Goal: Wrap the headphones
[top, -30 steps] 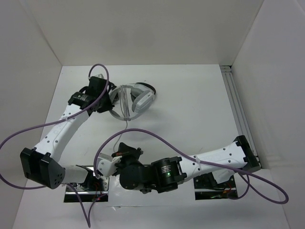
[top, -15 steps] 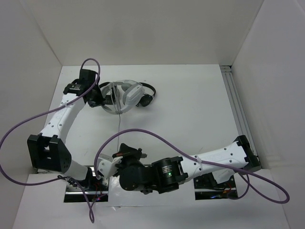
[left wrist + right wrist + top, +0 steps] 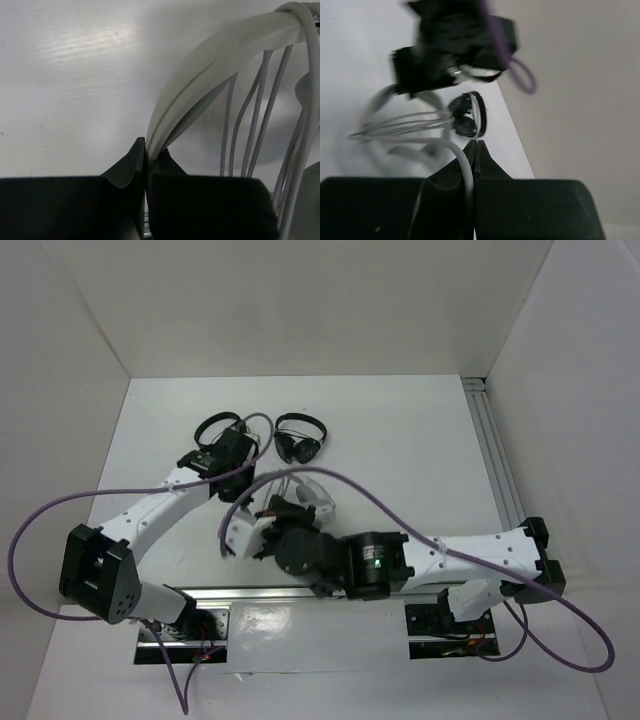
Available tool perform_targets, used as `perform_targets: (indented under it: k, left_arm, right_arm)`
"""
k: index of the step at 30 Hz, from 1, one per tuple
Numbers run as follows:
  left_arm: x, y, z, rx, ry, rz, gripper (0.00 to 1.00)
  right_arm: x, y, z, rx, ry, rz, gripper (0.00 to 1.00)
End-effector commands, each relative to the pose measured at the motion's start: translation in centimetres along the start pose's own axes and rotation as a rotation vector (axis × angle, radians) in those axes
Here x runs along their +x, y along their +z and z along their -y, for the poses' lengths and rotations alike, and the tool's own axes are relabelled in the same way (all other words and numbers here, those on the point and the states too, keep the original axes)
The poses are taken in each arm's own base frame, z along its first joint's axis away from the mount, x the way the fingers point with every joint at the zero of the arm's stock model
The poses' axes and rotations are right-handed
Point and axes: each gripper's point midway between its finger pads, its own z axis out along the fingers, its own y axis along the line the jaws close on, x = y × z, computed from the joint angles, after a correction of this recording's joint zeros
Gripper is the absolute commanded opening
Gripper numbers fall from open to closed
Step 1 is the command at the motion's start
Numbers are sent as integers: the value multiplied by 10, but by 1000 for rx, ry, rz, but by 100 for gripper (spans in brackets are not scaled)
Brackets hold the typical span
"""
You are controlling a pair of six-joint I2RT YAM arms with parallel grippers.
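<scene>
On a white tabletop (image 3: 420,450), the large white-and-grey over-ear headphones (image 3: 215,55) arch up and to the right from the left gripper (image 3: 146,150), which is clamped on the headband's middle. The right gripper (image 3: 474,150) pinches the thin grey cable (image 3: 427,146). From overhead, the arms hide most of the headset.

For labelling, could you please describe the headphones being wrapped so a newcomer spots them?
Find the middle of the white table. Held between the left pincer and right pincer are the headphones: white and grey, unlike the two small black headsets behind.
</scene>
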Motion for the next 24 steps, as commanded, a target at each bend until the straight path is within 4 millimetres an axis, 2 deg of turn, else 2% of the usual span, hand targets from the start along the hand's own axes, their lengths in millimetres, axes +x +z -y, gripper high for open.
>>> perform_targets:
  k: [1, 2, 3, 5, 6, 7, 8, 9, 10, 12, 15, 17, 18, 19, 22, 23, 24]
  left_arm:
    - [18, -14, 22, 48, 136, 36, 0]
    - [21, -26, 26, 72, 150, 69, 0]
    - [25, -30, 28, 85, 178, 82, 0]
    - [40, -42, 41, 139, 227, 99, 0]
    - [38, -57, 47, 179, 249, 162, 0]
    - [43, -64, 53, 213, 269, 175, 0]
    - [42, -81, 65, 258, 303, 222, 0]
    - [49, -82, 69, 266, 326, 205, 0]
    - [47, -94, 76, 300, 351, 222, 0]
    - [62, -104, 85, 351, 430, 177, 0]
    - [69, -119, 97, 395, 482, 179, 0]
    - [68, -127, 90, 379, 482, 203, 0]
    - [64, -140, 89, 399, 462, 239, 0]
    - [61, -144, 87, 395, 456, 261, 0]
    - [46, -174, 78, 397, 425, 361, 0]
    - [40, -181, 69, 359, 412, 388, 0]
    - [36, -184, 66, 344, 406, 400, 0]
  right_arm:
    - [-2, 2, 79, 106, 88, 46, 0]
    - [1, 5, 88, 119, 88, 41, 0]
    - [12, 6, 108, 157, 111, 23, 0]
    - [19, 9, 115, 156, 126, 39, 0]
    - [27, 3, 132, 185, 157, 53, 0]
    - [27, 2, 139, 202, 184, 80, 0]
    - [38, 2, 142, 206, 188, 84, 0]
    - [45, 2, 147, 226, 197, 77, 0]
    - [49, 7, 147, 229, 198, 76, 0]
    - [62, 11, 160, 250, 204, 67, 0]
    - [70, 20, 169, 239, 237, 83, 0]
    - [85, 28, 179, 258, 244, 55, 0]
    - [89, 33, 176, 239, 265, 63, 0]
    - [105, 39, 183, 247, 273, 28, 0]
    - [122, 51, 183, 209, 336, 29, 0]
    - [143, 55, 192, 224, 365, 1, 0]
    - [146, 58, 185, 181, 413, 30, 0]
